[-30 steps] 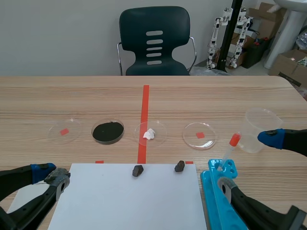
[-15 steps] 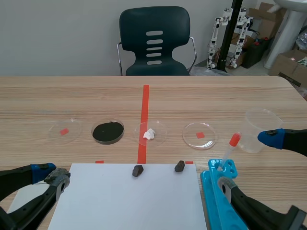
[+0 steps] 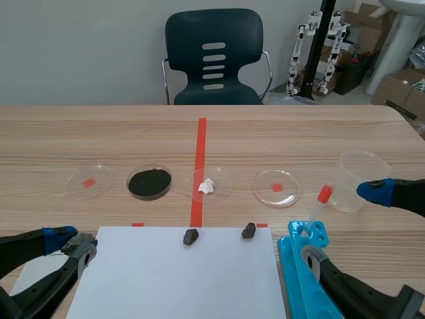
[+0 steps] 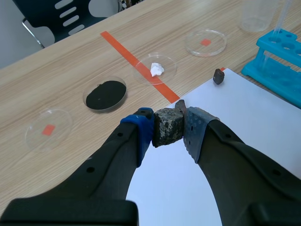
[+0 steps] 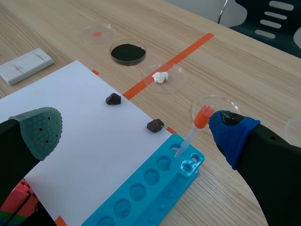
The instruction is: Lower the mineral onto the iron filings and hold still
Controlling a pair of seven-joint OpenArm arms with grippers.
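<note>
Nothing has moved since a second ago. Both arms are raised at the near edge of the table [image 3: 299, 139], and every dish is in the same spot.

The left gripper [image 4: 168, 127] is squeezed tight on the mineral [image 4: 165, 134], a rough grey-brown stone pinched between its blue pad and its grey pad. The stone hangs by the far left corner of the white paper [image 4: 244, 113]. The iron filings [image 4: 105, 94] are a black pile in a clear dish [image 4: 84, 98]. They lie well apart from the stone, ahead of it and a bit to the side. The right gripper [image 5: 137, 129] is wide open and holds nothing. It is near the blue tube rack [image 5: 150, 188].

I think the stone has a long way to go, so things could go wrong. If the arm comes down too fast or off to one side, the stone or a finger could hit the thin rim and push the dish or spill the powder. If the stone slips in the pads, it could drop.

The stone's underside is hidden. In the scene view it is only a tiny lump between the fingers. The dish's clear rim is hard to see, and both arms are cut off.
</note>
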